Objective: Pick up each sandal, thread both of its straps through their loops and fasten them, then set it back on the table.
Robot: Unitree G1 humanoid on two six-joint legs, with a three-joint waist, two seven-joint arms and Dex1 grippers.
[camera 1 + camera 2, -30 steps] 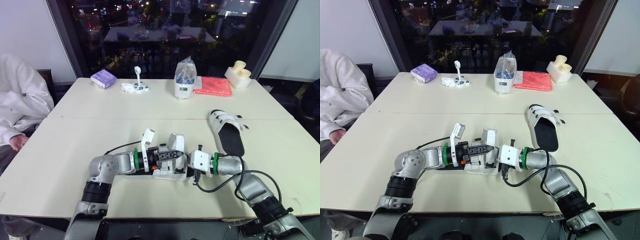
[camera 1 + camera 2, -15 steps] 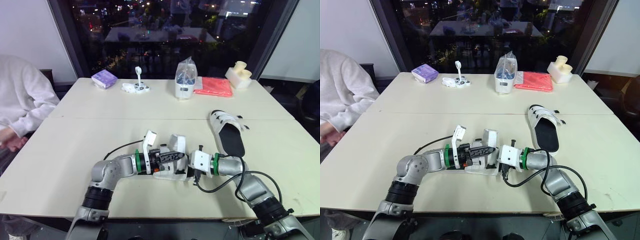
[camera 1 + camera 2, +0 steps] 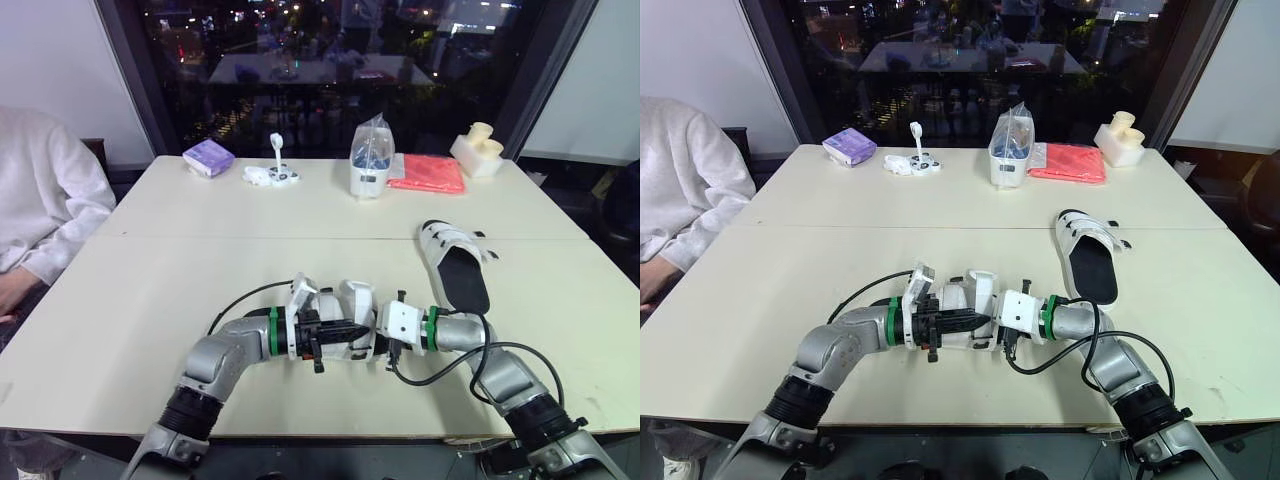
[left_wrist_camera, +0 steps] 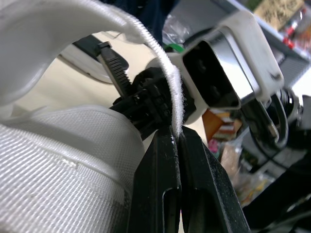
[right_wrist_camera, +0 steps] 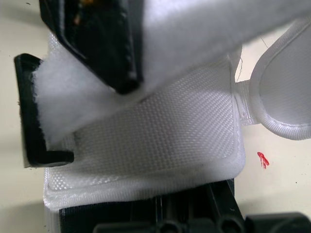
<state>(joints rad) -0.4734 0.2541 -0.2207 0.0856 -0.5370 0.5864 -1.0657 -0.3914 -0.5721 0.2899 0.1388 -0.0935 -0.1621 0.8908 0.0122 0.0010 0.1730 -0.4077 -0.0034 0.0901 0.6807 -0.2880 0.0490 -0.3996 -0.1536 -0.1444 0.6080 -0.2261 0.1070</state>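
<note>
Cream table (image 3: 150,290) before a dark window (image 3: 300,60): two grippers work a white sandal (image 3: 357,345) near the table's front middle.

The left gripper (image 4: 176,138) has its jaws pressed together on the thin edge of one strap (image 4: 160,73), which arches up over the woven upper. The right gripper (image 3: 380,338) meets the sandal from the opposite side; its jaws are shut. A second sandal (image 3: 455,268) lies well apart, to the right and farther back. The sandal looks light, with a firm sole and soft, floppy straps likely to bend or slip, so pinching near the strap's tip while bracing the sole seems best.
</note>
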